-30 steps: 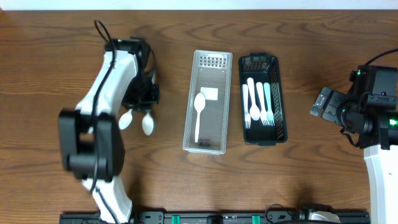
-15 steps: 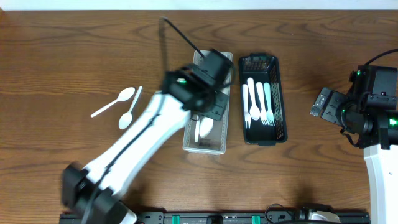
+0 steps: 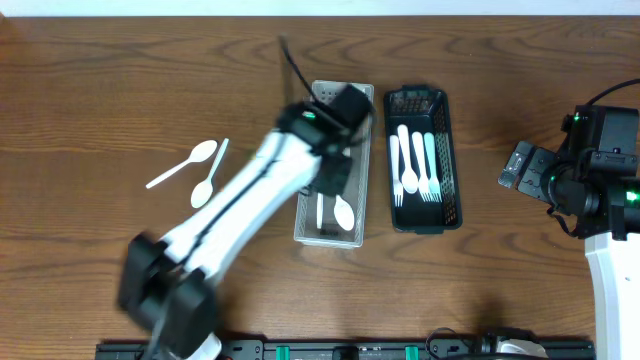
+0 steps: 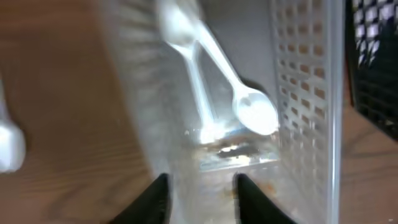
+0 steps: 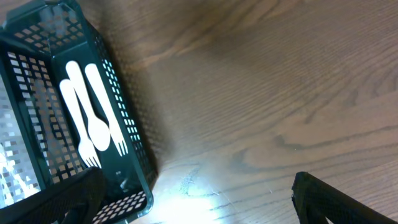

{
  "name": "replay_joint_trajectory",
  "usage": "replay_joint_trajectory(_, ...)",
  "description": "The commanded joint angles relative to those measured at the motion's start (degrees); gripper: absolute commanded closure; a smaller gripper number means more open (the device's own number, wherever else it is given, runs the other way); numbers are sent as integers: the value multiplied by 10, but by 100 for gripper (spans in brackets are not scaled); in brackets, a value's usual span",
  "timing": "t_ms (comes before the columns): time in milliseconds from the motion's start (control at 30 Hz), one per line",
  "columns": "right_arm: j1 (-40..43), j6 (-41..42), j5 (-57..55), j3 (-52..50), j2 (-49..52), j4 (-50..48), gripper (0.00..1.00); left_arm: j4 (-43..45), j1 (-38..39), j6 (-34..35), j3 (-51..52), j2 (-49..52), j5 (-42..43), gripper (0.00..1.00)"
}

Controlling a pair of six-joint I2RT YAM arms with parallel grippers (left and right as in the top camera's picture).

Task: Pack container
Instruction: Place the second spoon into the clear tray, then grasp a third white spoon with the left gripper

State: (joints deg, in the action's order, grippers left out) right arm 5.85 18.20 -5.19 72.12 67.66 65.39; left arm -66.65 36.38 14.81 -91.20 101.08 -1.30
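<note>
Overhead, left gripper [image 3: 335, 185] spread empty over clear container [image 3: 363, 140], two spoons [image 3: 343, 213] inside, right gripper [image 5: 199, 196] parted, empty.

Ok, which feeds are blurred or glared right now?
Overhead: left arm smeared by motion, the rest sharp. Left wrist: whole frame streaked, spoons and clear tray soft, a glint on the tray floor. Right wrist: sharp, with a bright glare patch on the table beside the black basket.
</note>
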Motion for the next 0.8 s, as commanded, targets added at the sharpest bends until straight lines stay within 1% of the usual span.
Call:
replay_joint_trajectory(0, 3, 0, -6, -3, 1, 0, 1, -25, -47, 3, -21, -80, -95, 44)
replay_joint_trajectory(67, 3, 0, -6, -3, 1, 0, 1, -37, -82, -13, -21, -100, -127, 43)
replay_joint_trajectory(167, 3, 0, -6, -3, 1, 1, 1, -50, -146, -75, -18, -105, -129, 43)
replay_joint_trajectory(267, 3, 0, -6, -3, 1, 1, 1, -51, -213, -127, 7, -91, -129, 44)
replay_joint_trajectory(367, 3, 0, -6, -3, 1, 2, 1, -42, -265, -152, 37, -67, -122, 56)
replay_joint_trajectory(433, 3, 0, -6, -3, 1, 2, 1, -28, -295, -174, 50, -46, -74, 57)
replay_joint_trajectory(533, 3, 0, -6, -3, 1, 0, 1, -9, -322, -198, 59, -9, -14, 57)
replay_joint_trajectory(600, 3, 0, -6, -3, 2, 0, 1, -3, -330, -198, 59, 16, -8, 57)
replay_joint_trajectory(700, 3, 0, -9, -3, 2, 0, 1, 14, -335, -236, 59, 52, -8, 56)
replay_joint_trajectory(733, 3, 0, -10, -3, 2, 0, 1, 21, -335, -245, 59, 61, -8, 51)
replay_joint_trajectory(767, 3, 0, -10, -3, 2, 0, 1, 27, -335, -254, 59, 70, -8, 49)
